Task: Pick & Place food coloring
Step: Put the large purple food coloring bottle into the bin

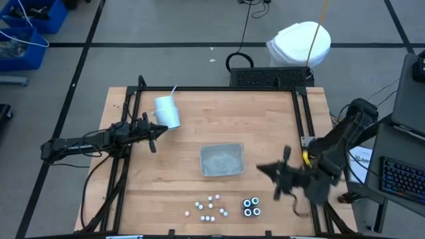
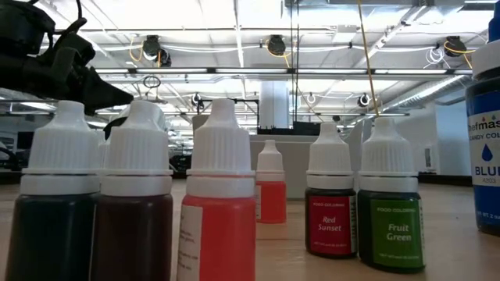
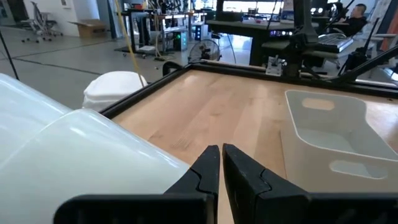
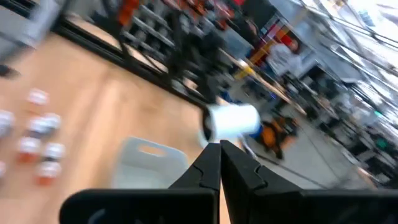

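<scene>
Nearest us, the tiny white-capped food coloring bottles (image 1: 207,207) cluster tightly at the table's near edge, so we risk toppling neighbours when the empty, shut right gripper (image 1: 260,166) descends; the left gripper (image 1: 161,131), closed and empty, waits beside the white plastic cup (image 1: 168,111).

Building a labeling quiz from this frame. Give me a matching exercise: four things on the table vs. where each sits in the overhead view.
Things:
1. white cup with straw
2. clear plastic tray
3. small white-capped food coloring bottles
4. four dark round jars

Places:
A. table centre
B. near edge, immediately right of the small bottles
C. far left, beside the shut left gripper
D. near edge, directly below the tray

Pairs: 1-C, 2-A, 3-D, 4-B
</scene>
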You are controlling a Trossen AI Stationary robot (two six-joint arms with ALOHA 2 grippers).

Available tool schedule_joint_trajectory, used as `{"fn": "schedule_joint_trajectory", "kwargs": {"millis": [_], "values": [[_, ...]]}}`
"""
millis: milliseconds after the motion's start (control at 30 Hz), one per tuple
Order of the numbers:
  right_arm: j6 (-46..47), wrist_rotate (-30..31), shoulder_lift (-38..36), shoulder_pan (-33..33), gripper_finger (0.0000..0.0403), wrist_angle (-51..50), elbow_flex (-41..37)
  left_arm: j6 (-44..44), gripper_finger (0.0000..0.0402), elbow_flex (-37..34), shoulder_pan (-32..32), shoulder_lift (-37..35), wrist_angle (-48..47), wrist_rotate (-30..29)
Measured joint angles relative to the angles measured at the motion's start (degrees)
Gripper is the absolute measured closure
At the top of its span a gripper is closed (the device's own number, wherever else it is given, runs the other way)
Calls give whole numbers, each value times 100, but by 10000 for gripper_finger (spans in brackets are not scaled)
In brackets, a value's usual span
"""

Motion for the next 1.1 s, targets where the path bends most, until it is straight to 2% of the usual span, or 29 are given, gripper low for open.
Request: {"fn": "schedule_joint_trajectory", "kwargs": {"millis": [167,367,533,667,833,1100], "values": [[1145,980,305,822,403,-121,-73,0,376,0,0,1,15,-3],[2255,972,726,1296,403,-83,-207,29,376,-9,1,1,110,-32],[2768,373,1251,1440,403,-43,-358,51,376,-11,-1,1,120,-56],[3225,234,1633,1461,393,-2,-428,51,376,-11,0,1,111,-58],[3482,104,1841,1457,347,40,-428,47,376,-11,1,1,111,-58],[3565,-1051,1822,1455,264,451,-426,56,376,-11,-1,1,111,-58]]}}
